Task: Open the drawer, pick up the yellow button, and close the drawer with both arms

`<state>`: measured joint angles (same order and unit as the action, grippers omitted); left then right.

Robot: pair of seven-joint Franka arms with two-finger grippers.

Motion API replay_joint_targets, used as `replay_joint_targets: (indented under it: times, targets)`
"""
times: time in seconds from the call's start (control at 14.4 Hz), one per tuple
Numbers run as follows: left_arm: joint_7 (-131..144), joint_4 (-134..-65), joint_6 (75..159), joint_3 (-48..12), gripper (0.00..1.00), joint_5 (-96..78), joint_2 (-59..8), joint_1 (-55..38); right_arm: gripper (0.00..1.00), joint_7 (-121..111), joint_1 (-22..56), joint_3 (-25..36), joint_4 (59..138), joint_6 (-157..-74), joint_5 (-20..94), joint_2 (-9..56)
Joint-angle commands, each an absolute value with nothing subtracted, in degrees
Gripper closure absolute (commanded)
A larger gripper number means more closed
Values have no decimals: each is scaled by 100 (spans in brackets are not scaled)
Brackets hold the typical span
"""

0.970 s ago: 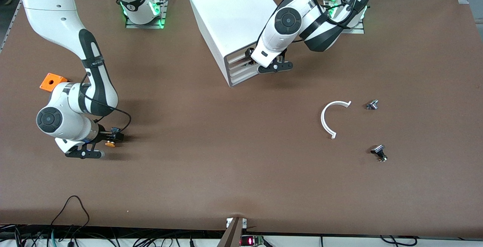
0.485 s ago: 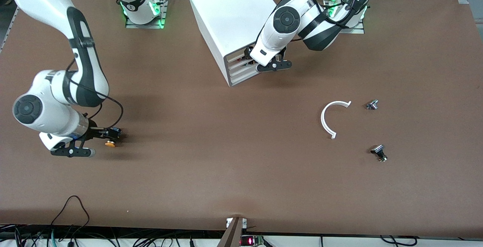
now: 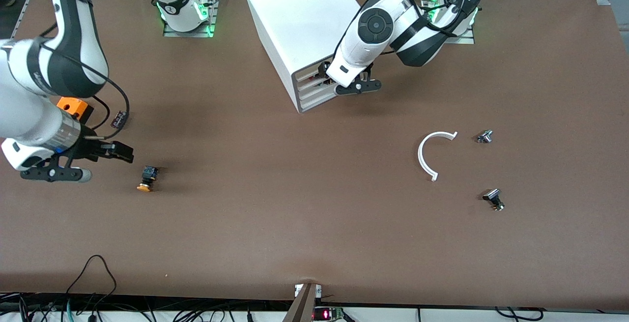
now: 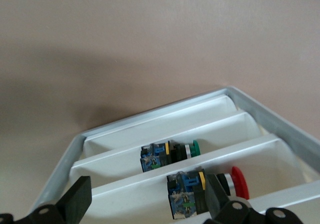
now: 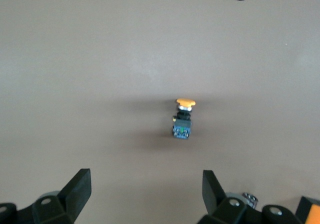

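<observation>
I work in a robotics lab: my two arm bases (image 3: 186, 14) are bolted along one worktop (image 3: 314, 233) edge, cables (image 3: 93, 282) trailing past the opposite edge.

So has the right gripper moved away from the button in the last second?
Yes. The right gripper, open, was down over the button; now it has pulled back toward the right arm's end of the table, leaving the button lying alone in the same spot.

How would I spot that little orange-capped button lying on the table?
Start at the right arm's end of the brown table, where the right gripper hangs with jaws open. Just beside it lies the button, on its side on bare tabletop. Its round orange cap and dark body differ from the orange cube, which is boxy.
</observation>
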<state>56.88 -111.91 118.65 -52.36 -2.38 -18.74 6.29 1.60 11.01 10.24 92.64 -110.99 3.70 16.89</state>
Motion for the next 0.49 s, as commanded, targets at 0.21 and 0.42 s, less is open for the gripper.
replay_joint_targets:
  times: [0.21, 0.42]
  targets:
    - [4950, -9986, 10249, -5282, 0, 483, -1731, 1457, 1, 237, 1160, 897, 8782, -9689, 246, 968]
    - [4012, -9565, 9723, -5282, 0, 483, -1696, 2081, 1, 194, 1187, 835, 8412, -8949, -8, 713]
